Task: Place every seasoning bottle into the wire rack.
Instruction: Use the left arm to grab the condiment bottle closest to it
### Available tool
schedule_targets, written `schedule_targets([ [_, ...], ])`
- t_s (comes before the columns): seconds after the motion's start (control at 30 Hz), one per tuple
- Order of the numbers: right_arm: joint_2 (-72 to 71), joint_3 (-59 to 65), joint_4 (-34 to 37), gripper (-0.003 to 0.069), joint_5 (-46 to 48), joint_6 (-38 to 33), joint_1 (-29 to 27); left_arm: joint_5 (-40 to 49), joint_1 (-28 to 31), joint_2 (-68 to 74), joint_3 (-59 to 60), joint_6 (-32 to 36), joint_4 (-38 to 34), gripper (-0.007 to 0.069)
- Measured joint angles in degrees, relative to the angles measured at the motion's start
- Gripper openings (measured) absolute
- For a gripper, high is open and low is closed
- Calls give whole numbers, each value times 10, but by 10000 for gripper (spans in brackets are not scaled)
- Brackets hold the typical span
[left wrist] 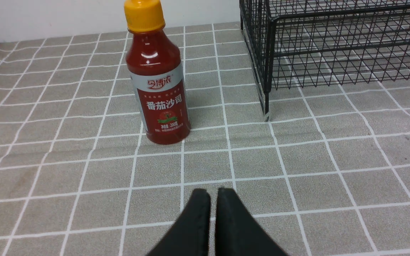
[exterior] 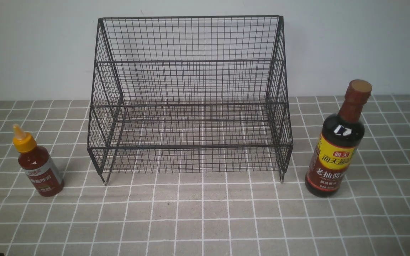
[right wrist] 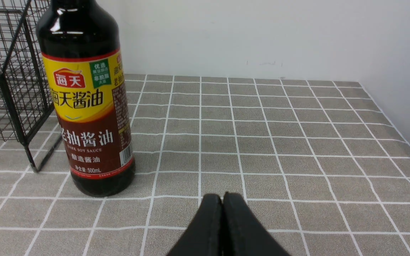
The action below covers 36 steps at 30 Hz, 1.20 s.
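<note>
Rack (exterior: 190,105) at centre of checked cloth (exterior: 205,220), back toward the wall. Red bottle (exterior: 39,167) upright on cloth at 8 o'clock from rack, apart from it, not inside. Soy bottle (exterior: 336,153) upright at 4 o'clock from rack, near its right front leg, also outside. Left gripper (left wrist: 213,199) clenched, jaws almost together, grasping nothing, facing red bottle, apart from it. Right gripper (right wrist: 222,202) clenched tight, grasping nothing, near soy bottle, not touching.
</note>
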Motion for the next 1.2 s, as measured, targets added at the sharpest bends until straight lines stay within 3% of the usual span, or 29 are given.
schedule_targets([
  [0.87, 0, 0, 0, -17, 0, 0, 0, -6, 0, 0, 0, 0, 0, 7],
  [1.0, 0, 0, 0, -17, 0, 0, 0, -84, 0, 0, 2, -14, -40, 7],
  [1.2, 0, 0, 0, -17, 0, 0, 0, -274, 0, 0, 2, -51, -134, 7],
])
